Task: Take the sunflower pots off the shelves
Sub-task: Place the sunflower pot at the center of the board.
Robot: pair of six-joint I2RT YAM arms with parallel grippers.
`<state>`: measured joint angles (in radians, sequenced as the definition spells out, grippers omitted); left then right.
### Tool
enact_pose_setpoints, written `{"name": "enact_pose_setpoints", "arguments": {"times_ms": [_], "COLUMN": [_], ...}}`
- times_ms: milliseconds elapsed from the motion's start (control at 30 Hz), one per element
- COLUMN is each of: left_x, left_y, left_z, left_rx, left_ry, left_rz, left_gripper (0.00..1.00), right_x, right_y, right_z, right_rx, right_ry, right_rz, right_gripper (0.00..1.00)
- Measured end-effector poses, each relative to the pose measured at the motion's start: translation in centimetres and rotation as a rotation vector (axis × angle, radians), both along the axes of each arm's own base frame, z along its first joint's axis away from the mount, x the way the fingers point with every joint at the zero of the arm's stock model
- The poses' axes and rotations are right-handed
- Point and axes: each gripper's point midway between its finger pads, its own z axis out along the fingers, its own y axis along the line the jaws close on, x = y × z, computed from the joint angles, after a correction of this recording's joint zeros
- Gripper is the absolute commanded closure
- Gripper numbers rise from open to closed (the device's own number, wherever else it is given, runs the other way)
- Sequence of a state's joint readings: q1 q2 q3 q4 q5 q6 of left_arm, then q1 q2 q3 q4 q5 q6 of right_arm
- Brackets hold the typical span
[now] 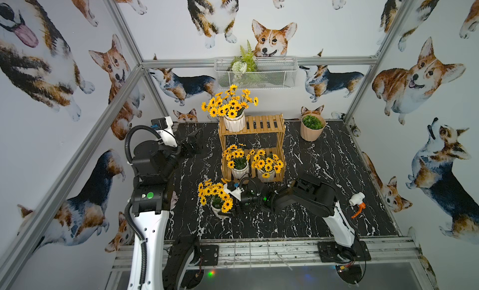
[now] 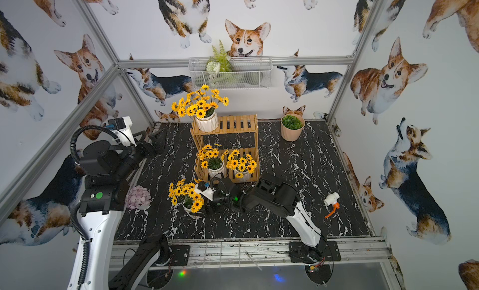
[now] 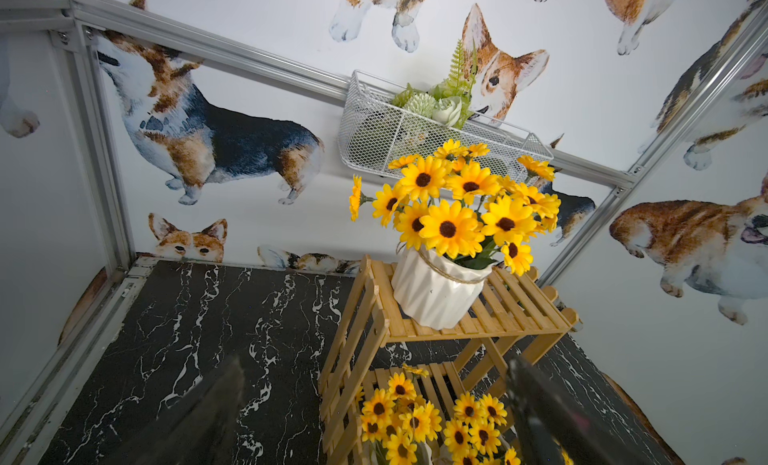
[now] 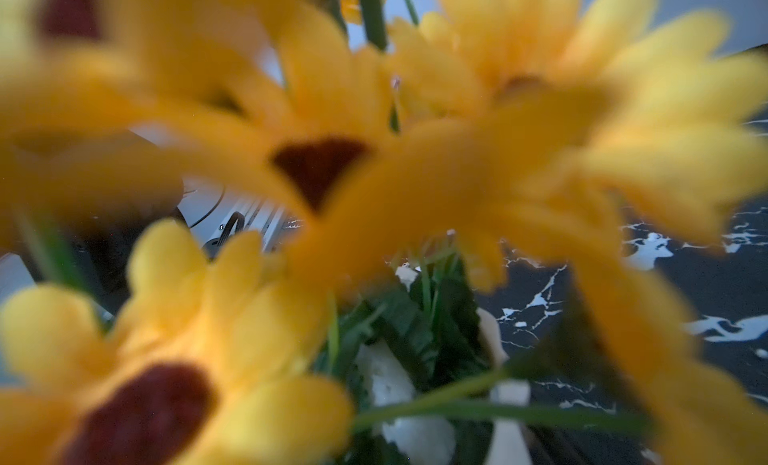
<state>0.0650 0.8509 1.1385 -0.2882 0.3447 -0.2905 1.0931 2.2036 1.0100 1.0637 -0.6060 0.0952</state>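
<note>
Crowding centre of both top views: shelves [image 1: 263,125]; upper-tier pot [image 1: 234,122] on left end of top slats; lower-tier pots [image 1: 239,172] side by side beneath; table pot [image 1: 217,211] on table [image 1: 324,172] just below shelves, blooms masking right gripper [image 1: 228,211]; its grip: cannot tell; right wrist view is all blurred petals.

Left gripper [image 1: 194,143] left of shelves, jaws spread, nothing between.

Beige pot [image 1: 312,129], wire basket [image 1: 255,73], spray nozzle [image 1: 357,202] well apart; bare marble on right side.

Purple flower head [image 2: 138,196] plain in a top view.
</note>
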Motion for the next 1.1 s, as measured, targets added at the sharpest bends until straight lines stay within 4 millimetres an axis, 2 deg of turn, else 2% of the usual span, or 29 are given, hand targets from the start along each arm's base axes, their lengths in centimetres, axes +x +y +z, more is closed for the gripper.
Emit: {"name": "enact_pose_setpoints", "arguments": {"times_ms": [200,333,467,600,633,1100], "left_x": [0.06,0.08,0.07,0.09,0.08,0.09], "left_y": [0.01,0.01,0.0,0.01,0.01,0.06], "left_z": [-0.22,-0.3,-0.4,-0.55,-0.54,-0.78], "left_rx": [0.0,0.0,0.0,0.002,0.002,0.002], "left_ry": [0.005,0.007,0.008,0.011,0.011,0.015], "left_rz": [0.0,0.0,0.0,0.0,0.0,0.003], "left_gripper": [0.0,0.0,0.0,0.0,0.0,0.0], "right_x": [-0.12,-0.24,-0.3,-0.37,-0.39,-0.55], "right_y": [-0.02,-0.06,-0.15,-0.24,-0.27,-0.45], "right_z": [-0.28,-0.42,-0.57,-0.65,-0.7,-0.87], "right_rx": [-0.002,-0.001,-0.002,0.0,-0.001,0.0], "right_ry": [-0.026,-0.038,-0.046,-0.061,-0.062,-0.087], "right_rz": [0.007,0.013,0.016,0.02,0.021,0.025], "right_gripper": [0.71,0.63,0.46,0.37,0.32,0.17]}}
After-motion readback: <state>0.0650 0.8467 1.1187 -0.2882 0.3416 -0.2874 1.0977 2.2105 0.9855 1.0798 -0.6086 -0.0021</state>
